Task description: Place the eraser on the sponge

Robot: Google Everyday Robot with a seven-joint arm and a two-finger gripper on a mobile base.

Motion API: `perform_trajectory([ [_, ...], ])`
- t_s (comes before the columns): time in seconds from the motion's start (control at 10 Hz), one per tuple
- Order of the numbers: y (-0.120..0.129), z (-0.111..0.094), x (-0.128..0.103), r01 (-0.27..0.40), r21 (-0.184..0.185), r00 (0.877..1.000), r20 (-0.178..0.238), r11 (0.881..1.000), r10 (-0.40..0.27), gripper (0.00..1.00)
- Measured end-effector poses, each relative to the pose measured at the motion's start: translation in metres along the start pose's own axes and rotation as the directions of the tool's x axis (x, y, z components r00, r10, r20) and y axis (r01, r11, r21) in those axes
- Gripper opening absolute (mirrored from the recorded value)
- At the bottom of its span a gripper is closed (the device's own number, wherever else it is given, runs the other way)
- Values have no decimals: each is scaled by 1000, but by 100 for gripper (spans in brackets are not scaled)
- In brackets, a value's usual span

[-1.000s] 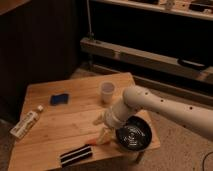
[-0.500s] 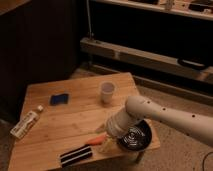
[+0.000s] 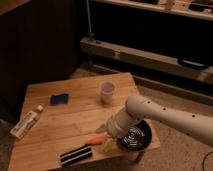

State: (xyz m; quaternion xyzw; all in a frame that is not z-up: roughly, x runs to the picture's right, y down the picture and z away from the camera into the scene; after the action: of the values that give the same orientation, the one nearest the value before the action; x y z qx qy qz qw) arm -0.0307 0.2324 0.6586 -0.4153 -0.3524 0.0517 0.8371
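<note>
Find the eraser point(image 3: 76, 156) lying flat at the lower left of the frame, close to the front edge of the table point(image 3: 75, 117). Find the sponge point(image 3: 60, 98) well apart from it, up at the left centre of the frame, with bare wood between. So: no eraser on the sponge as things lie.

Place the tool point(image 3: 106, 145) low over the table at lower centre, just right of the eraser and right beside the carrot point(image 3: 95, 140). It is partly spread, not pressed together or pinching anything.

Judge the step as the reach for the eraser. Calls next for a short shift toward the lower left to centre over the striped block, then a grip across its narrow width and a lift. After that, carry up and left to the sponge and set down flat on it.

Mind the carrot, close against the eraser's right end and between tool and block: easy to nudge, or to catch along with the eraser. Mind the black bowl point(image 3: 134, 137) at lower right and the cup point(image 3: 107, 92) standing at upper centre, to the right of the carry line. Count the white tube point(image 3: 26, 124) at the far left edge as well off the path.
</note>
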Motion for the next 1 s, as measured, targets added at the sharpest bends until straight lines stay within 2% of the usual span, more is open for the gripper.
perform_trajectory([
  [0.2, 10, 17, -17, 112, -55, 993, 35, 992, -110, 65],
  [0.4, 23, 32, -31, 224, -92, 974, 54, 970, -220, 65],
  [0.6, 29, 39, -31, 257, -102, 966, 49, 961, -253, 65],
  [0.8, 32, 50, -30, 264, -90, 964, 17, 960, -264, 65],
  [1.0, 31, 59, -29, 264, -51, 964, -28, 963, -266, 65],
])
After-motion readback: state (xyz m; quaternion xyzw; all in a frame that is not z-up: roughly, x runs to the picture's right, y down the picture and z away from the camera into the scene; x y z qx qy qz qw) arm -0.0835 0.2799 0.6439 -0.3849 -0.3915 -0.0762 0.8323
